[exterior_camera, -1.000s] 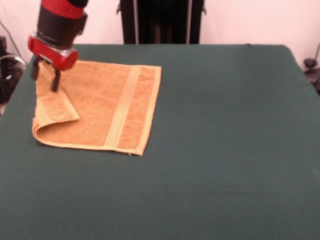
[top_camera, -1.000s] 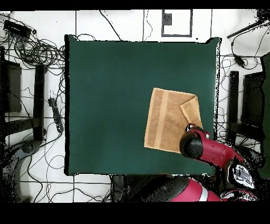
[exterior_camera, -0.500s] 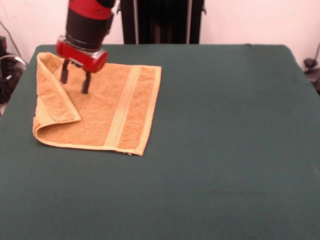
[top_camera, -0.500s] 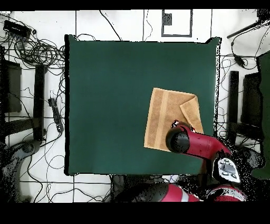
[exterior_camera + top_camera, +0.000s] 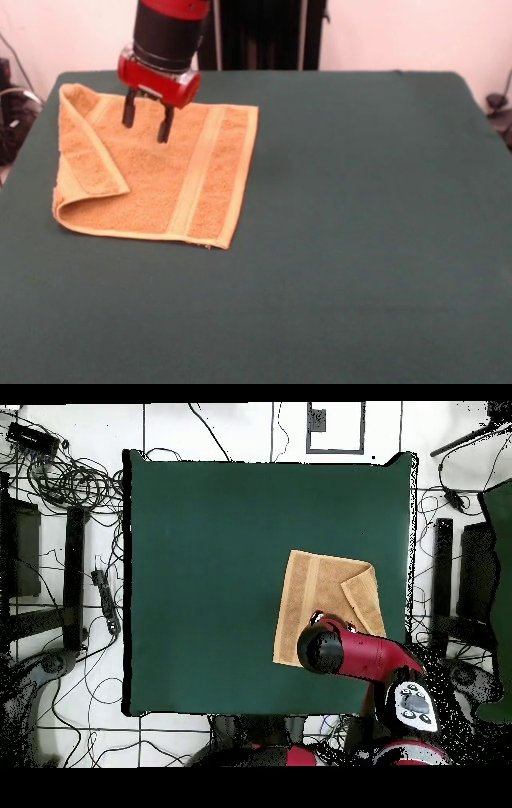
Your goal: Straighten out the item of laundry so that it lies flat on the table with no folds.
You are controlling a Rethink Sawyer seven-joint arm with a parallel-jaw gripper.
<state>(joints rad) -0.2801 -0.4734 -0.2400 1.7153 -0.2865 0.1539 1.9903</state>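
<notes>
The orange-tan towel [image 5: 152,172] lies on the dark green table [image 5: 360,240] at the left in the front view. Its left corner is folded over onto the rest, making a triangular flap [image 5: 84,148]. A paler woven band [image 5: 196,172] runs across it near its right end. My gripper [image 5: 146,124] hovers open above the towel's far middle part, with nothing between its fingers. In the overhead view the towel [image 5: 310,609] sits at the table's right side, and the red arm [image 5: 345,654] covers its lower edge; the fingers are hidden there.
Cables and stands [image 5: 70,534] lie on the floor round the table [image 5: 200,564]. A black stand [image 5: 256,32] rises behind the table's far edge. Bare green cloth stretches to the right of the towel in the front view.
My gripper has moved from the towel's far left corner to the right, over the towel's far middle part. It stays open and the towel has not shifted.
</notes>
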